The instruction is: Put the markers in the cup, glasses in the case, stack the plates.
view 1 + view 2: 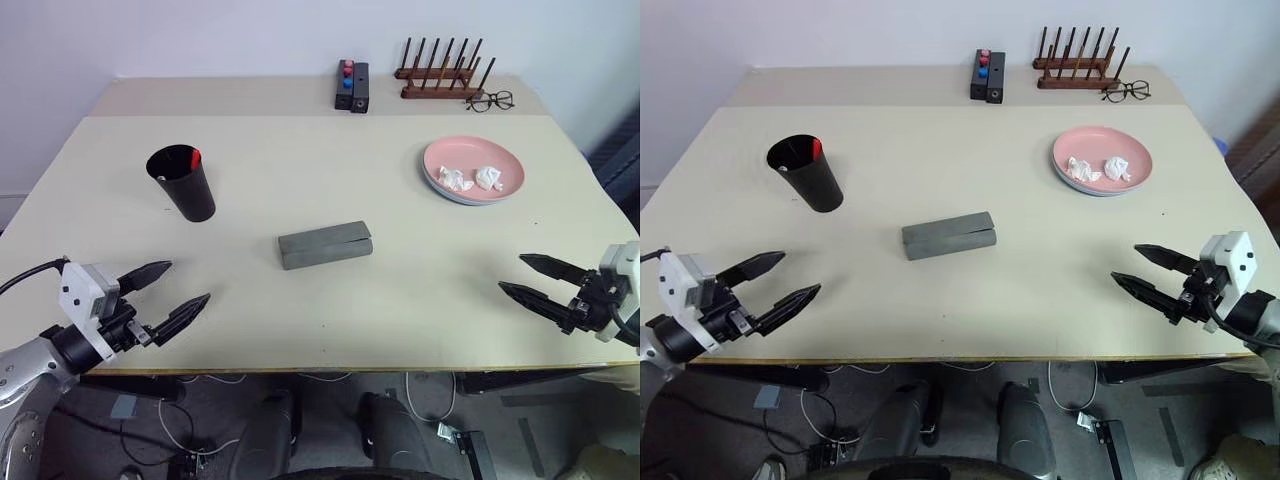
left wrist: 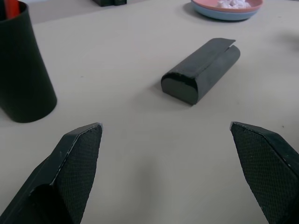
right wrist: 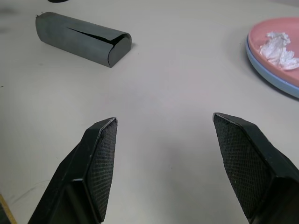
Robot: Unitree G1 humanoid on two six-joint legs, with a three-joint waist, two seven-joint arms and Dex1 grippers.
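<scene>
1. the left gripper (image 1: 168,293) is hovering over the table (image 1: 260,180) at its near left edge, about 8 o'clock from the table's middle, with its two black fingers spread wide apart and nothing between them.
2. the right gripper (image 1: 528,278) is hovering at the near right edge, about 4 o'clock, with its fingers likewise standing apart and gripping nothing.
3. the case (image 1: 325,244) is lying shut near the middle of the table, between the two grippers and farther in, touching neither.
4. the cup (image 1: 183,183) is standing upright at about 10 o'clock from the case, well apart from it; a red-capped marker (image 1: 195,157) is sticking up inside it against the rim.
5. the pink plate (image 1: 473,168) is sitting on the light blue plate (image 3: 271,70) at about 2 o'clock from the case, the blue rim peeking out beneath the pink one.
6. two crumpled white scraps (image 1: 470,178) are lying in the pink plate.
7. at the far edge, about 12 o'clock, a small black block with red and blue knobs (image 1: 351,85) is standing; a wooden peg rack (image 1: 440,72) is standing to its right, and wire-framed eyeglasses (image 1: 490,100) are lying just beside the rack.
</scene>
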